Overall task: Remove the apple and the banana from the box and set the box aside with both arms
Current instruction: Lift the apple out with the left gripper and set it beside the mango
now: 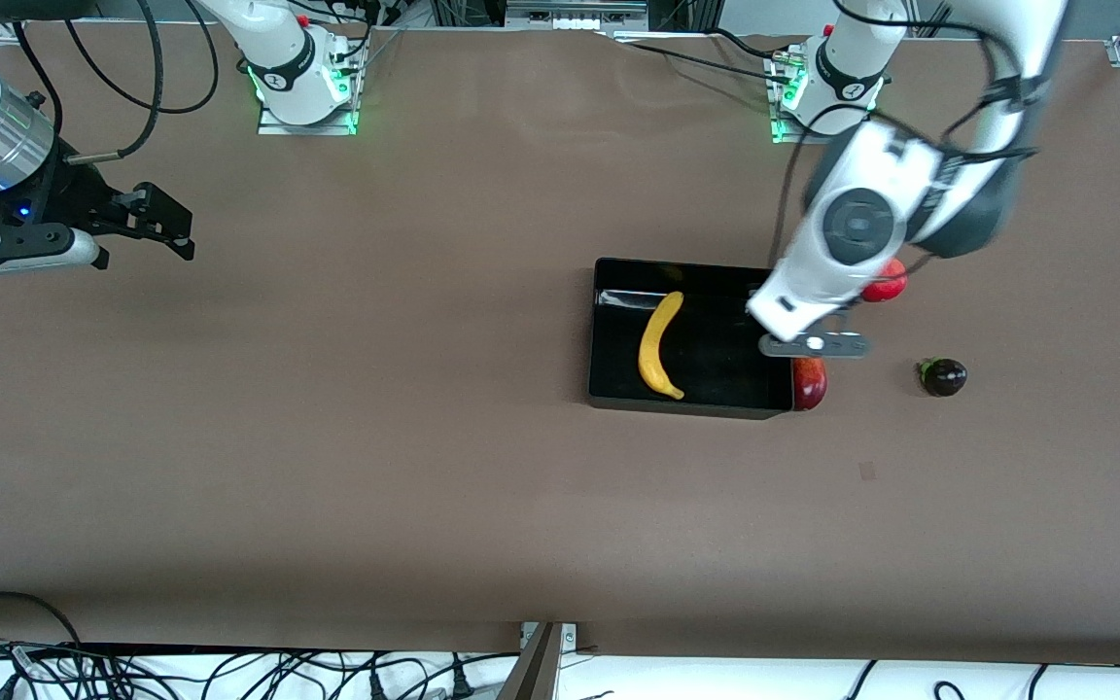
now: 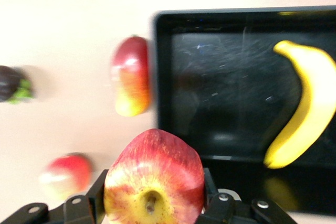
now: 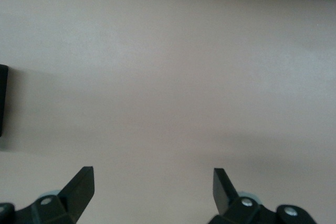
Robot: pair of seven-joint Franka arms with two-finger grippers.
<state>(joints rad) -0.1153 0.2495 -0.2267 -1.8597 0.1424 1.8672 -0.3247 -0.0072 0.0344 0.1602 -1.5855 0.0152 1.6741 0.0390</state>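
With the left gripper [image 2: 153,203] clamped on the apple [image 2: 153,176] above the box [image 1: 618,331] edge, carry it clear before lowering; the right gripper [image 1: 147,226] waits wide open.

A brown bench [image 1: 327,437] is seen carrying a black box [image 1: 609,389]. Just beside the box, toward the left arm's end, a dark-red-and-yellow fruit [image 1: 810,382] is laid, with a red pomegranate [image 1: 889,284] and a dark purple fruit [image 1: 943,377] near.
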